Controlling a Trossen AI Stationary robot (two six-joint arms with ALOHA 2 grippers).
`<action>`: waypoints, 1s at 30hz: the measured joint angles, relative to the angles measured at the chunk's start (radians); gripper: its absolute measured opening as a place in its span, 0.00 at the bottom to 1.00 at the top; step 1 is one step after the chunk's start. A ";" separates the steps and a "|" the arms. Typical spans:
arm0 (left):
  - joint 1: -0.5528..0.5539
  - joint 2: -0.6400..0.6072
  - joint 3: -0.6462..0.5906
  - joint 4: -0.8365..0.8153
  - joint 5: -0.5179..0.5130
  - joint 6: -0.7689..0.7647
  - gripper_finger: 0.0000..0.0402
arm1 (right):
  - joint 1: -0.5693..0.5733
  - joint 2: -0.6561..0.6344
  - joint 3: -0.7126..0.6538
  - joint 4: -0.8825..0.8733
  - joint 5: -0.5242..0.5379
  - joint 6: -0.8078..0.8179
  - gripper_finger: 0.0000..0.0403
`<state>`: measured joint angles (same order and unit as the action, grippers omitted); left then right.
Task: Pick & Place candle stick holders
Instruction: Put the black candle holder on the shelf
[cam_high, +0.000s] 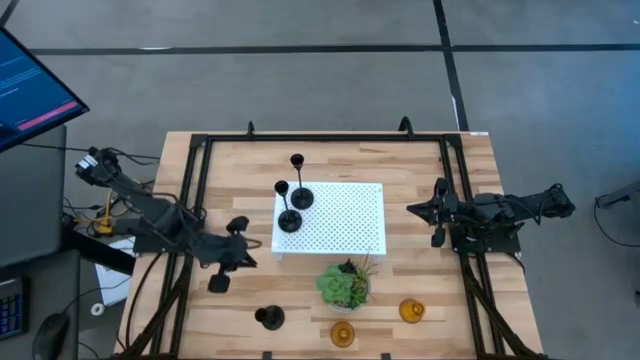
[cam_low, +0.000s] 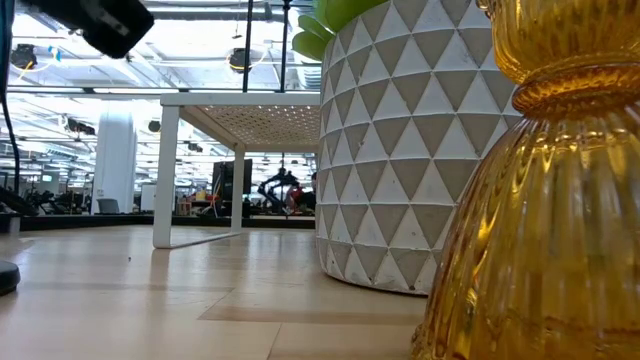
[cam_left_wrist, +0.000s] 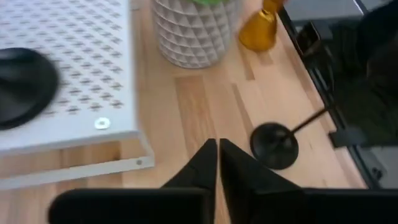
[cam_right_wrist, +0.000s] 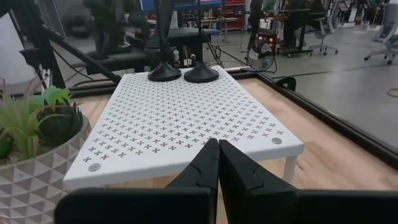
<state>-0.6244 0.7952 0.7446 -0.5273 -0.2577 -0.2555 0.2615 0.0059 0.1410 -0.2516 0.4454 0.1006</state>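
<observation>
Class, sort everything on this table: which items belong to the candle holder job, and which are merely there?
Job items: two black holders on the white stand; black holder on the table; two amber holders.

Merely there: green plant in white patterned pot; white perforated stand.

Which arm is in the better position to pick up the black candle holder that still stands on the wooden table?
Left. The left gripper, shut, is close to the black candle holder near the table's front edge. The right gripper waits beyond the white perforated stand.
</observation>
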 joint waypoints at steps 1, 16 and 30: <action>-0.012 0.000 -0.024 0.036 0.001 0.024 0.02 | 0.000 0.000 0.000 0.000 0.000 0.010 0.00; -0.095 0.004 -0.419 0.666 0.056 0.280 0.02 | 0.000 0.000 0.000 0.005 0.000 0.032 0.00; -0.079 0.079 -0.562 1.035 0.156 0.409 0.03 | 0.000 0.000 0.000 0.006 0.001 0.032 0.00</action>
<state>-0.7038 0.8741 0.1829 0.5077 -0.1014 0.1531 0.2615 0.0059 0.1410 -0.2459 0.4461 0.1326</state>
